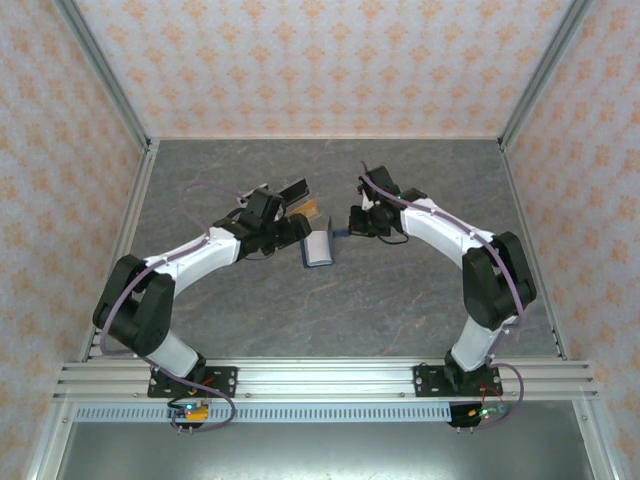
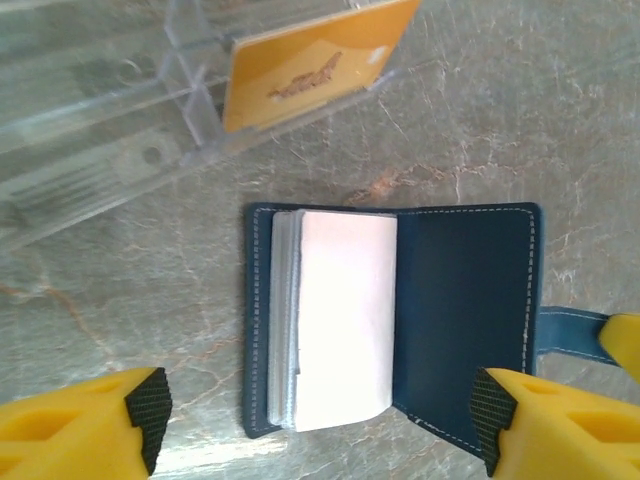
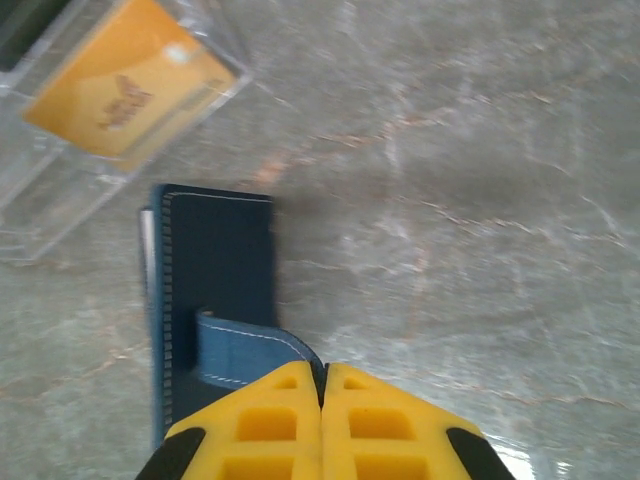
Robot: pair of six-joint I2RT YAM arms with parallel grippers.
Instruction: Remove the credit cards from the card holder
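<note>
Plainly open navy card holder — left claw wide, right claw pinching tab.

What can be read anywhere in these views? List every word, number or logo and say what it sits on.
Orange card in the clear stand: a dark printed mark across its middle, too blurred to read.
White card in the open card holder: blank face, no text.
No readable words, numbers or signs anywhere else.
</note>
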